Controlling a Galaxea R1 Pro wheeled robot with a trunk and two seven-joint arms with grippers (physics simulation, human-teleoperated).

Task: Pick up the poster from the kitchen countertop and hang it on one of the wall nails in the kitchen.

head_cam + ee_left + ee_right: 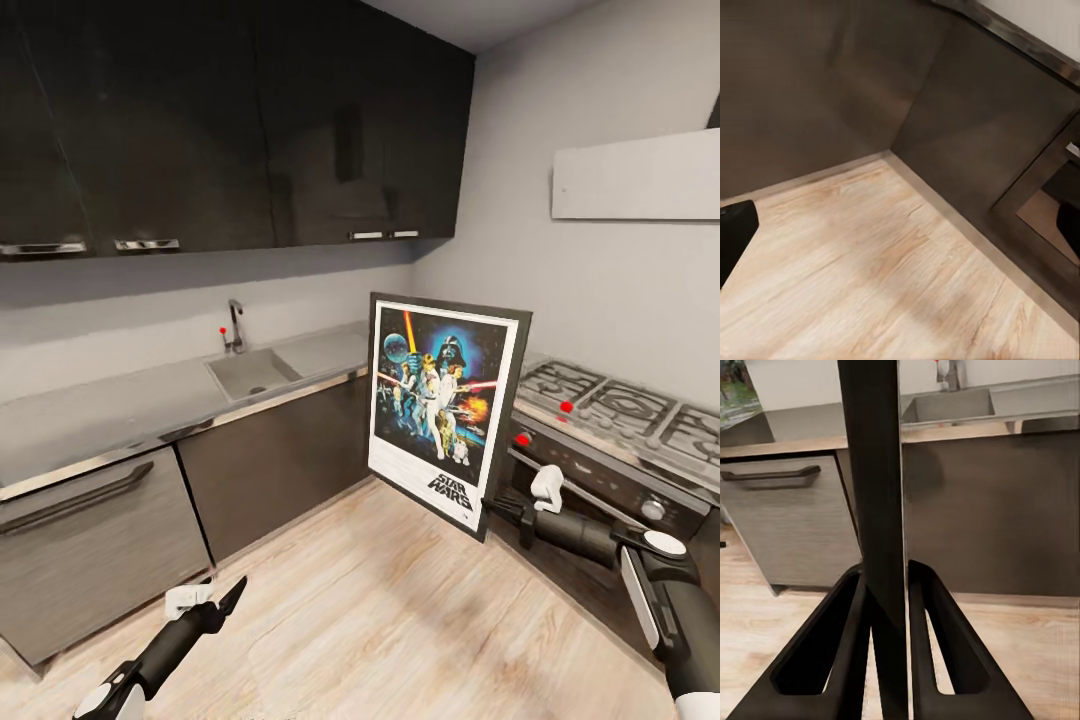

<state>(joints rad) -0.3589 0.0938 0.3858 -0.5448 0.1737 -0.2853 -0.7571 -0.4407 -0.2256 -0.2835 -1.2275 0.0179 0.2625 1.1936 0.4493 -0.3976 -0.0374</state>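
Pinching the poster [445,405] by its bottom corner, the right gripper [497,508] is clamped on the stiff, light frame that stands up above it, so it could tip; left gripper [215,603] unclear.

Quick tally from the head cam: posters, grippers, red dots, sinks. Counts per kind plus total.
Posters: 1, the poster, clamped at its lower corner by the right gripper.
Grippers: 2, the right one and the left gripper.
Red dots: 3, by the tap, on the hob, on the oven front.
Sinks: 1, the sink.
Total: 7
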